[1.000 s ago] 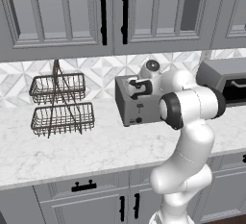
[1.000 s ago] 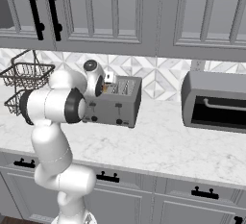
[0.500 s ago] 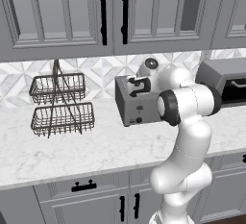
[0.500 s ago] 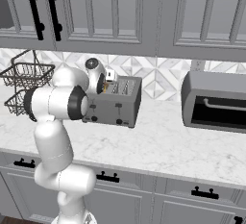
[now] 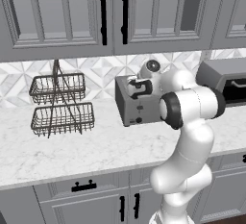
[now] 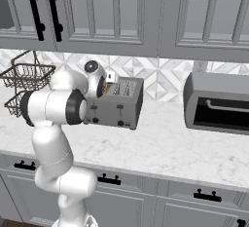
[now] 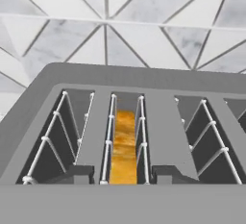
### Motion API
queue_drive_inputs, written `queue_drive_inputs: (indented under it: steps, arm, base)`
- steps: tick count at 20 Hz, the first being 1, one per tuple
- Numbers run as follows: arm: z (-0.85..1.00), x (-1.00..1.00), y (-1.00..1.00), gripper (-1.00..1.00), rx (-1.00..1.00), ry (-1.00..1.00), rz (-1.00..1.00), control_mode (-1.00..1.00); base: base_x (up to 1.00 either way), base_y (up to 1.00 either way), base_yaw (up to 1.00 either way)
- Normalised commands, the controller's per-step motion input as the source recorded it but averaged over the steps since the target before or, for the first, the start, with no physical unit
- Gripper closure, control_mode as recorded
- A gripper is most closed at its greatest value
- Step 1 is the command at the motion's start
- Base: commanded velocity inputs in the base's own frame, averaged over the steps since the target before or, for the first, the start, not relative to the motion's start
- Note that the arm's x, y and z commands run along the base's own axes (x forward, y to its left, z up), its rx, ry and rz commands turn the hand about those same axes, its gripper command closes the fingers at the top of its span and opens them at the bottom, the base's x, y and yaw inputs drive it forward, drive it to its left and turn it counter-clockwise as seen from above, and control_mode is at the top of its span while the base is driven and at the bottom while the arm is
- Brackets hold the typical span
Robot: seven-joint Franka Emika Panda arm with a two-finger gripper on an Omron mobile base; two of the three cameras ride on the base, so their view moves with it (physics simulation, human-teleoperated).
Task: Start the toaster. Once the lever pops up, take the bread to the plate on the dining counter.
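Gripper (image 7: 123, 171): over toaster top, tips astride bread's slot, not visibly touching it; partly apart.
Bread (image 7: 124, 146): upright in second slot, crust edge up.
Handling: likely light, crumbly; pinch flat faces gently.
Toaster (image 6: 116, 105): on worktop against backsplash.

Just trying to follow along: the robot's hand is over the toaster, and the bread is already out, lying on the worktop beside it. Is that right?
Not quite. The hand is over the toaster, but the bread is not on the worktop: it sits down inside one of the toaster's slots, between the wire guides. The hand view shows its golden-orange edge there.
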Motion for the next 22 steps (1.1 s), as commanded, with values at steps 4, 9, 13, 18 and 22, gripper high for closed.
queue_drive_inputs:
  steps: [4,9,13,18,22]
  arm:
    - [0.0,-0.15,-0.01,1.0,0.0,-0.13,0.0,-1.0]
    - [0.0,-0.05,0.0,1.0,0.0,-0.17,0.0,-1.0]
    - [0.19,-0.08,0.0,1.0,0.0,-0.14,0.0,-1.0]
    - [0.53,-0.23,0.0,1.0,0.0,-0.07,0.0,-1.0]
    - [0.75,-0.18,0.0,1.0,0.0,0.0,0.0,-1.0]
  base:
    - [0.0,0.0,0.0]
    - [0.0,0.0,0.0]
    - [0.0,0.0,0.0]
    - [0.0,0.0,0.0]
    - [0.0,0.0,0.0]
